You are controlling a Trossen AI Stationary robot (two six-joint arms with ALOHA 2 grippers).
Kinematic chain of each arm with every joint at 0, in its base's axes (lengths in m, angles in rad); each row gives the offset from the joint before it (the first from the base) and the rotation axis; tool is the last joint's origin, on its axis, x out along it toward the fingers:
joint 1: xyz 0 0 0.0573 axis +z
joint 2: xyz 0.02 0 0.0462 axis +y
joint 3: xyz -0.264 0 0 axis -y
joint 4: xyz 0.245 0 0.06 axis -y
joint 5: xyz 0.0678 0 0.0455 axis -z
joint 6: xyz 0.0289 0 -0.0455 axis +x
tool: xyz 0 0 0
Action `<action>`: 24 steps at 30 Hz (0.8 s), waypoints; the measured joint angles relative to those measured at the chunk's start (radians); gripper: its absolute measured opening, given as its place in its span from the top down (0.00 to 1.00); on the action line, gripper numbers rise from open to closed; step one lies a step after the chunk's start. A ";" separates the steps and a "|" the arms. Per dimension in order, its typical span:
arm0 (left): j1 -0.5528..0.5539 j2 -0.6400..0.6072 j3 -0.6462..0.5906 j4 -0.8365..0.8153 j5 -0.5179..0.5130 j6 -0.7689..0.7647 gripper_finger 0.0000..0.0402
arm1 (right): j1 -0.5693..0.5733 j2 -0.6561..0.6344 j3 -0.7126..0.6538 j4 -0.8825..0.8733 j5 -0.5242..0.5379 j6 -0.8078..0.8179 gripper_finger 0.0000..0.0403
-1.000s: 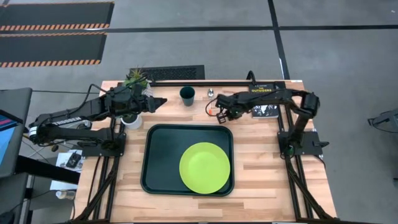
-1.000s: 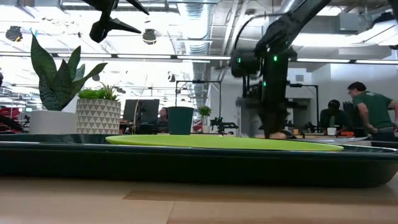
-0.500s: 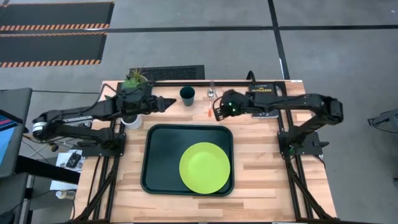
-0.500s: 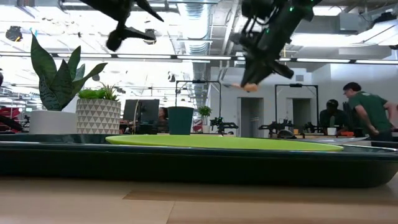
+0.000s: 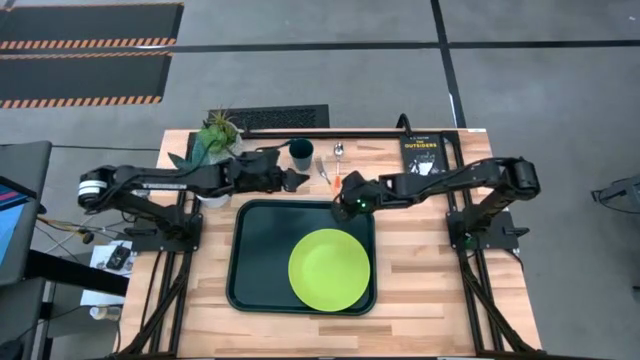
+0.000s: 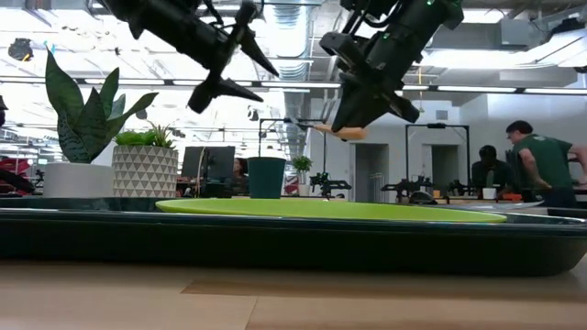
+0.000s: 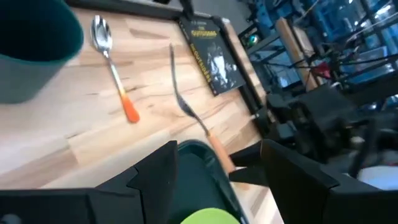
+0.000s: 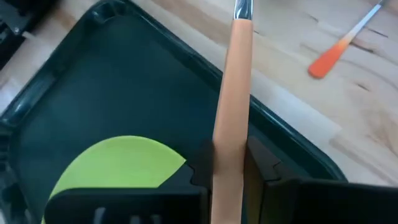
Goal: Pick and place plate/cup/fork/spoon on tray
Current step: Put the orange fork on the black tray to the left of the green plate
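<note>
The right gripper (image 5: 347,204) hangs over the far right corner of the tray (image 5: 255,260), its fingers clamped on the orange handle of the fork (image 8: 231,118), which is lifted clear of the table. The plate (image 5: 329,270) already lies in the tray's near right part. The cup (image 5: 301,152) and the spoon (image 5: 338,157) sit on the wood beyond the tray's far edge, cup to the left of spoon. The left gripper (image 5: 297,181) hovers just near of the cup, fingers spread and holding nothing.

The worry I'd have is the grip — it sits low on a long, thin handle, so the fork could swing or slip out before it is over the tray floor, or land half on the plate's rim. The two grippers are also near each other, and a reach for the cup might brush the right arm.

The right wrist view shows the handle pinched between the pads; from above that hold is hidden. The low view alone shows how high both grippers ride above the plate.
</note>
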State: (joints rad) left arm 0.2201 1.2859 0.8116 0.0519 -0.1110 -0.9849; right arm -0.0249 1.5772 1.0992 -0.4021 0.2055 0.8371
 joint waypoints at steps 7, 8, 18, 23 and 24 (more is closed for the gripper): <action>-0.004 0.067 0.000 0.057 0.008 -0.006 0.46 | 0.035 -0.008 0.000 0.045 0.001 0.003 0.87; -0.004 0.075 0.000 0.082 0.007 -0.006 0.46 | 0.038 -0.008 0.001 0.053 0.001 0.003 0.87; -0.002 0.077 0.000 0.103 -0.062 0.000 0.46 | 0.075 -0.007 0.001 0.073 0.001 0.003 0.87; -0.003 0.083 0.001 0.096 -0.078 -0.008 0.46 | 0.086 -0.007 0.001 0.092 0.001 0.003 0.87; -0.003 0.083 0.001 0.097 -0.078 -0.018 0.46 | 0.086 -0.007 0.001 0.093 0.001 0.003 0.87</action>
State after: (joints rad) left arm 0.2170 1.3691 0.8124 0.1487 -0.1891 -1.0031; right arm 0.0608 1.5700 1.1004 -0.3092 0.2066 0.8399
